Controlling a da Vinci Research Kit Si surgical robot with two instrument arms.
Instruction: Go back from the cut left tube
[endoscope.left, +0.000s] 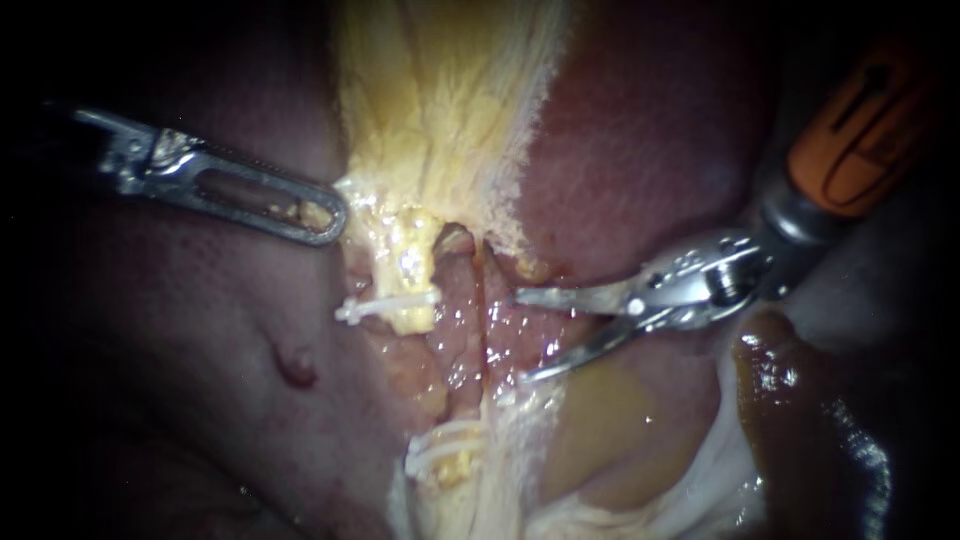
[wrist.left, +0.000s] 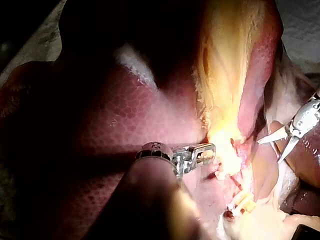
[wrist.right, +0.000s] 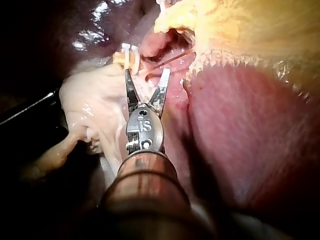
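Note:
The cut left tube shows as two yellow stumps. The upper stump (endoscope.left: 412, 270) carries one white clip (endoscope.left: 385, 305); the lower stump (endoscope.left: 450, 462) carries two white clips (endoscope.left: 440, 440). My right instrument (endoscope.left: 520, 337) comes in from the upper right. Its two thin blades stand open, empty, just right of the gap between the stumps. In the right wrist view the blades (wrist.right: 146, 71) point at the clipped lower stump (wrist.right: 127, 56) without touching it. My left instrument (endoscope.left: 335, 215) is shut on the edge of the yellow fatty tissue (endoscope.left: 440, 110) above the upper stump; it also shows in the left wrist view (wrist.left: 207, 151).
A thin reddish tube (endoscope.left: 480, 300) runs intact beside the stumps, close to the blade tips. Liver (endoscope.left: 650, 130) lies around the site. A brownish pool of fluid (endoscope.left: 610, 420) and dark glossy tissue (endoscope.left: 800, 400) sit below my right instrument.

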